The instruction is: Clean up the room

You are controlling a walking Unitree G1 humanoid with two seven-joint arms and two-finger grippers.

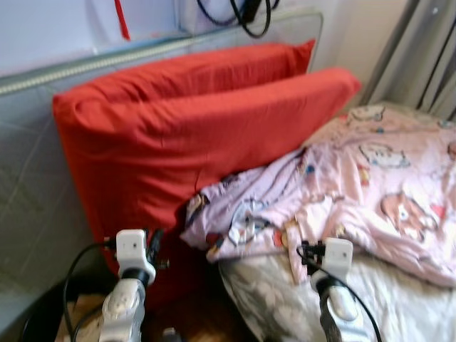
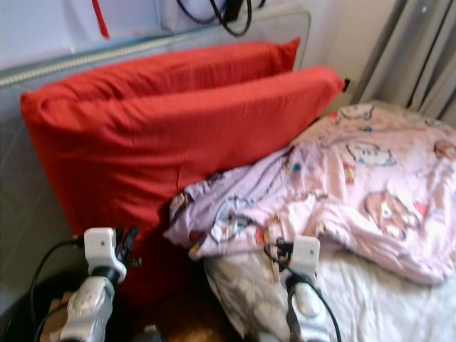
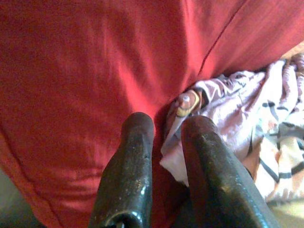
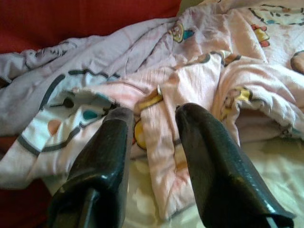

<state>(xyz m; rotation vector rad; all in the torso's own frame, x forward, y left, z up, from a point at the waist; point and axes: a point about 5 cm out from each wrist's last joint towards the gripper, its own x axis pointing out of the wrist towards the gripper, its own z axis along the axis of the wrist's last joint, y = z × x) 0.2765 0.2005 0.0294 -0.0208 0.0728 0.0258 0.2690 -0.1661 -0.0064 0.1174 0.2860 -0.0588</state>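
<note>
right hand [image 4: 151, 128] spread, aimed at pink quilt [image 1: 377, 185] edge — likely for straightening | left hand [image 3: 166, 137] slightly parted, near folded red mattress [image 1: 185, 135] propped against upright mattress

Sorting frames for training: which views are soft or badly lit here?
Both eye views are slightly soft, the pink blanket print smeared; left wrist view is dim and grainy on the red mattress; right wrist view is brightest, though its gripper sits blurred up close.
</note>
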